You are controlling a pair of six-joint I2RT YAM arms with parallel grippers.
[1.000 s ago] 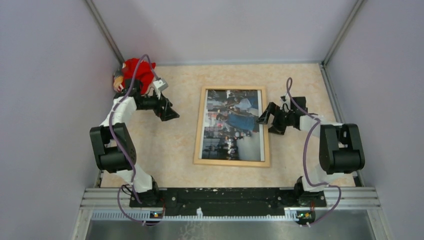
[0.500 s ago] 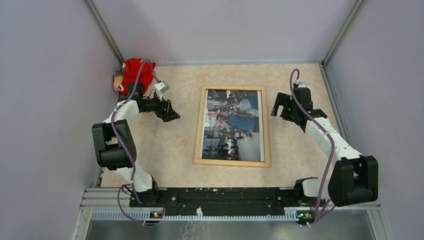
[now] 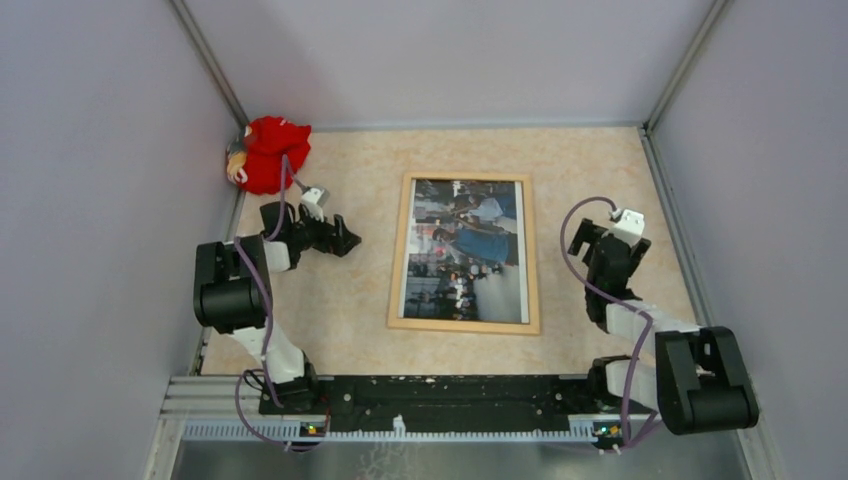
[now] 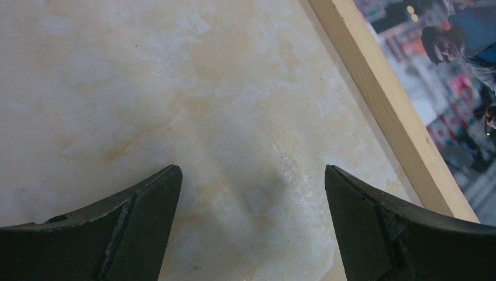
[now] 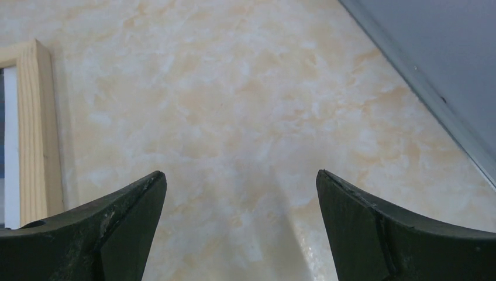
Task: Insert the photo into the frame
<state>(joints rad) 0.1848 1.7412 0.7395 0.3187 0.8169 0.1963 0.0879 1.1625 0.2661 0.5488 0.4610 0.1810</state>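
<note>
- Photo (image 3: 465, 250): it lies picture side up inside the frame (image 3: 465, 326), filling the opening. Its crowded blue, grey and red scene is turned sideways to the top camera.
- The frame lies flat in the middle of the desk (image 3: 600, 160), with its long sides running from the near edge toward the far edge. All four of its light-wood rails rest on the marbled beige top.
- Whether the print sits under the clear pane or on top of it cannot be told.
- The left gripper (image 4: 251, 175) hangs over bare desk just to the left of the frame, toward its far-left corner. Its claw is spread wide with nothing between the fingers. The wrist view shows the frame's left rail running past the right-hand finger, apart from it.
- The right gripper (image 5: 241, 175) hangs over bare desk to the right of the frame and points toward the far edge. Its claw is also spread wide and empty. The frame's right rail shows at the left margin of its wrist view, and the side wall's base at the right.
- A red plush toy (image 3: 268, 155) sits in the far-left corner of the desk against the wall, well apart from the frame.
- Both arms are folded back toward their bases on the black bar (image 3: 460, 392) along the near edge.
</note>
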